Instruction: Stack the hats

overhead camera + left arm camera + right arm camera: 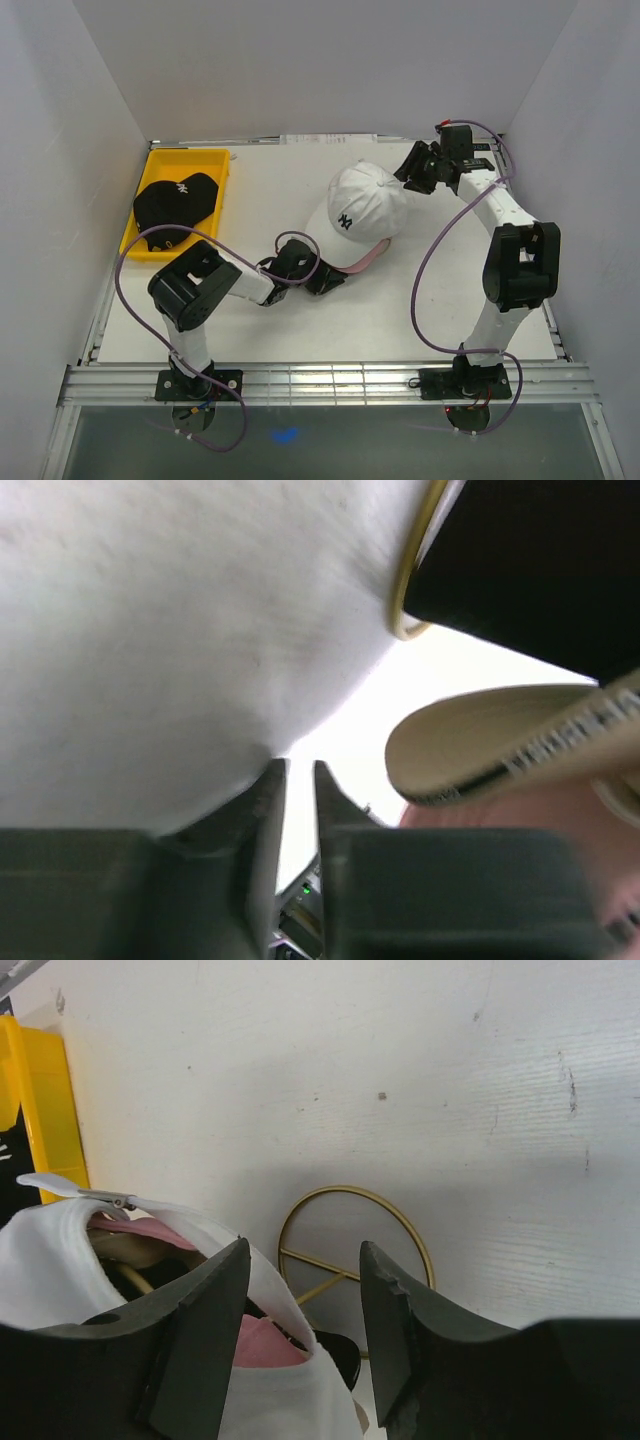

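The white cap (365, 205) tops a pile in the middle of the table (300, 325) and blocks the way there; the left gripper (325, 280) sits low against the pile's near side, so that side is crowded; the right gripper (415, 172) hangs close behind the pile with its fingers apart; the gold stand (352, 1189) fills the spot under it; the yellow tray (215, 158) with the black cap (175, 203) takes the far left corner; there is room to pass between tray and pile; walls (70, 150) close in three sides.
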`<state>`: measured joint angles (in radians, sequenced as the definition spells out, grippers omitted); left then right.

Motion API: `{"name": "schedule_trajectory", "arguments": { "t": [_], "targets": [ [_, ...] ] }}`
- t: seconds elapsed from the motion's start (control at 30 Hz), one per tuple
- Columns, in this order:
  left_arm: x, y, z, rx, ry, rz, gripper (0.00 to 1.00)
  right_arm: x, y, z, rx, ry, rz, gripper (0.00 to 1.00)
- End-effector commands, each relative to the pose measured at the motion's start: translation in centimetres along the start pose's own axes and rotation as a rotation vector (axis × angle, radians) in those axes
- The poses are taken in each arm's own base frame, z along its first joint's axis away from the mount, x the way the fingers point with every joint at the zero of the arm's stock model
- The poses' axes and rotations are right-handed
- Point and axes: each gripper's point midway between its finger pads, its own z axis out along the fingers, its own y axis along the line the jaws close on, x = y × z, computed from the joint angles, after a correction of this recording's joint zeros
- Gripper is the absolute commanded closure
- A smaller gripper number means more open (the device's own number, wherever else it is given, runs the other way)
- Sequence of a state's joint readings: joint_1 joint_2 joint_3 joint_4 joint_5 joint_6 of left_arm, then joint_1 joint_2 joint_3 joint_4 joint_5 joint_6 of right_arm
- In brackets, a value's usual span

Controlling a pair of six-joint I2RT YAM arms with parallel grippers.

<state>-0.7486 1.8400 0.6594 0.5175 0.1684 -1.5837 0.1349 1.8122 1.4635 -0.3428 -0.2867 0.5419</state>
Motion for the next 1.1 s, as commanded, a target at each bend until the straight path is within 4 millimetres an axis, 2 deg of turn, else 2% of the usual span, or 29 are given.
{"name": "schedule_trajectory", "arguments": {
  "t": [0.0,0.23,0.57,0.7,0.73,0.8,0.83,0.87,0.93,0.97,1.0,1.03,1.07],
  "targets": [
    [0.2,2.6,-1.3,-0.105,0.0,0.03,0.66,-2.0,1.9,-2.3,-0.022,-0.047,-0.027,0.46],
    [0.4,2.9,-3.3,-0.127,0.001,0.088,0.55,-3.3,2.5,-3.5,-0.026,-0.077,-0.026,0.4],
    [0.6,4.5,-6.6,-0.192,-0.008,0.158,0.48,-4.7,3.3,-5.2,-0.028,-0.103,-0.02,0.31],
    [0.8,4.2,-8.5,-0.189,-0.013,0.191,0.46,-4.8,3.6,-5.9,-0.042,-0.11,-0.011,0.29],
    [0.8,3.0,-9.2,-0.158,-0.021,0.211,0.46,-4.9,3.7,-6.1,-0.05,-0.113,-0.013,0.29],
    [0.5,2.0,-10.4,-0.18,-0.041,0.268,0.45,-5.2,4.1,-6.9,-0.06,-0.128,-0.015,0.28],
    [0.5,0.5,-11.5,-0.149,-0.058,0.289,0.45,-5.4,4.1,-7.2,-0.063,-0.134,-0.016,0.28],
    [0.4,0.6,-12.4,-0.176,-0.064,0.302,0.45,-5.5,4.4,-8.0,-0.075,-0.144,-0.02,0.27],
    [-0.2,-2.8,-14.5,-0.114,-0.124,0.352,0.48,-5.6,4.2,-8.8,-0.085,-0.153,-0.015,0.25],
    [-0.3,-2.3,-15.6,-0.16,-0.136,0.361,0.5,-5.6,4.6,-9.6,-0.106,-0.157,-0.02,0.25],
    [-1.1,-3.2,-16.5,-0.162,-0.181,0.371,0.51,-5.7,4.4,-10.1,-0.107,-0.166,-0.02,0.25],
    [-2.1,-5.7,-18.0,-0.133,-0.252,0.405,0.52,-5.6,4.3,-10.5,-0.107,-0.169,-0.026,0.25],
    [-2.7,-7.0,-19.3,-0.122,-0.294,0.422,0.52,-5.2,4.5,-11.3,-0.117,-0.18,-0.034,0.24]
  ]
}}
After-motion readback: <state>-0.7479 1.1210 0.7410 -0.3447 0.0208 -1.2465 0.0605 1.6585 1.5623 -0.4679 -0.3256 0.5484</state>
